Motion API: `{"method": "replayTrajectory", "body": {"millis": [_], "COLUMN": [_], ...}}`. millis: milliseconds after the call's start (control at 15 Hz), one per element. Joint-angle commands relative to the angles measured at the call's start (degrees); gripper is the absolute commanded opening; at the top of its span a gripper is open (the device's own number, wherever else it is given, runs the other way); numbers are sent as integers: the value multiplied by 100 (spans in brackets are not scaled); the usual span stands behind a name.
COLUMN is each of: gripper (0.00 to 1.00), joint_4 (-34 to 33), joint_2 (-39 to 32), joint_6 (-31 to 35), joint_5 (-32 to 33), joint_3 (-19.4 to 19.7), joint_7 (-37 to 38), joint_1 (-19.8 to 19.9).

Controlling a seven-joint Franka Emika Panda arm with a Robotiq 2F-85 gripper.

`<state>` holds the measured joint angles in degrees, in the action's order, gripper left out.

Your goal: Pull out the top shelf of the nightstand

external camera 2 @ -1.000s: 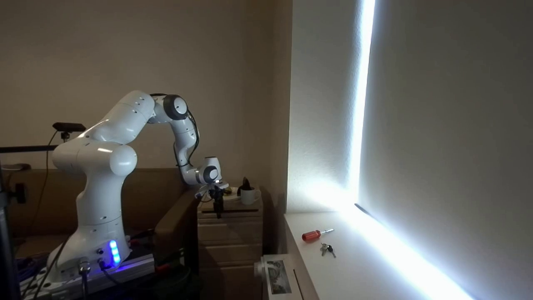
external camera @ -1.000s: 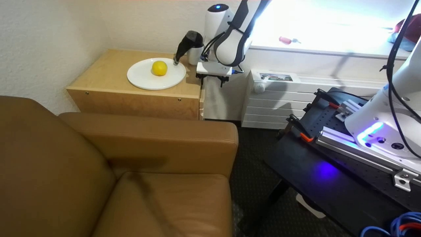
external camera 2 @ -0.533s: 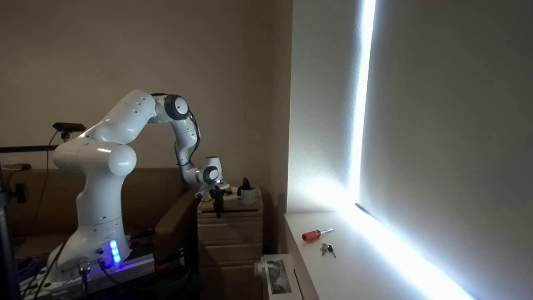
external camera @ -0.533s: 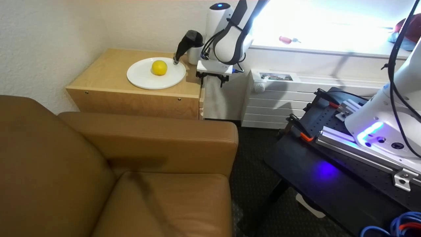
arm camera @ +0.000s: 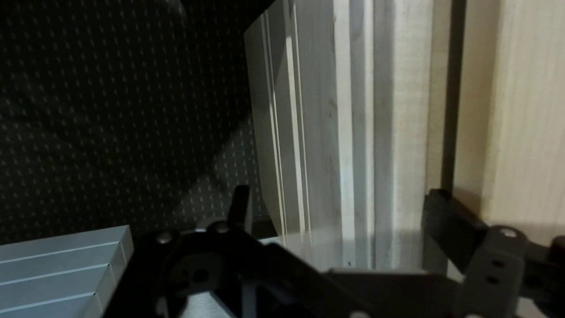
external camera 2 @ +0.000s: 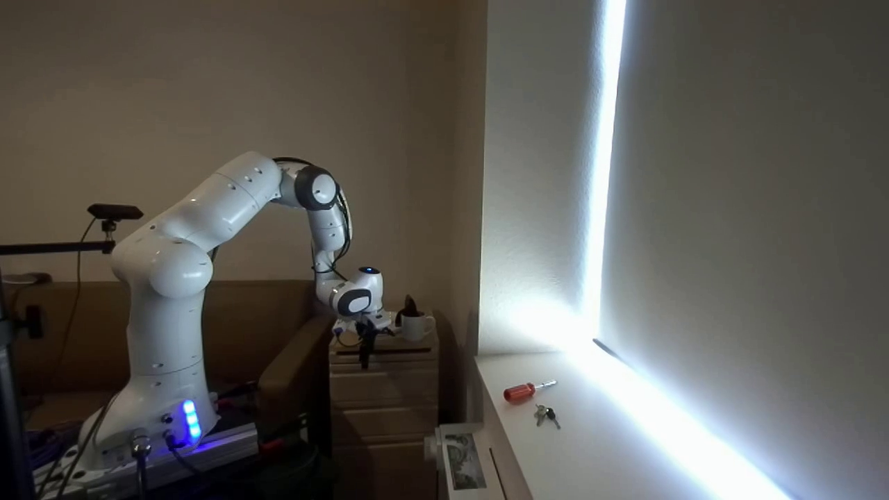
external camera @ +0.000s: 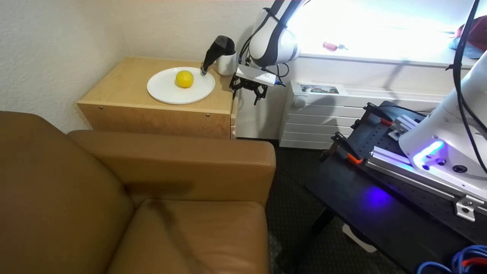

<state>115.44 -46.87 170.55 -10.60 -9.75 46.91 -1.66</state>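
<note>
The black two-fingered hand (arm camera: 337, 192) is holding its fingers wide apart; between them, in the wrist view, the thin light-tan wooden top shelf (arm camera: 410, 115) is lying, one fingertip standing at the dark slot (arm camera: 454, 88) beside it. Beyond, the boxy light-tan wooden nightstand (external camera: 118, 87) is bearing a round white plate (external camera: 161, 87) with a yellow ball (external camera: 184, 79).

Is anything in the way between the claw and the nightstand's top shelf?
Nothing visible: in the wrist view, the open gripper has one finger at the dark gap above the top shelf. Whether it touches is unclear.
</note>
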Motion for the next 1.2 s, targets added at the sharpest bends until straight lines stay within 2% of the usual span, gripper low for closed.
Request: {"method": "replayTrajectory", "body": {"millis": [0,133,267,400,733,1133], "gripper": [100,100,100,100,100,100], "joint_4": [-25,-19,-114,167,295,273], "joint_2": [12,-28,-86,-231,-421,-657], "joint_6": [-28,13,-53,413,1025,1121], "joint_5": [-382,-431,-468,-543,-880,-940], "joint_3": [107,395,523,396,-129,-1032], "joint_7": [-283,-196,-207,-429,-927,-1798], "joint_1": [-155,-463,-608,-486,-10,1041]}}
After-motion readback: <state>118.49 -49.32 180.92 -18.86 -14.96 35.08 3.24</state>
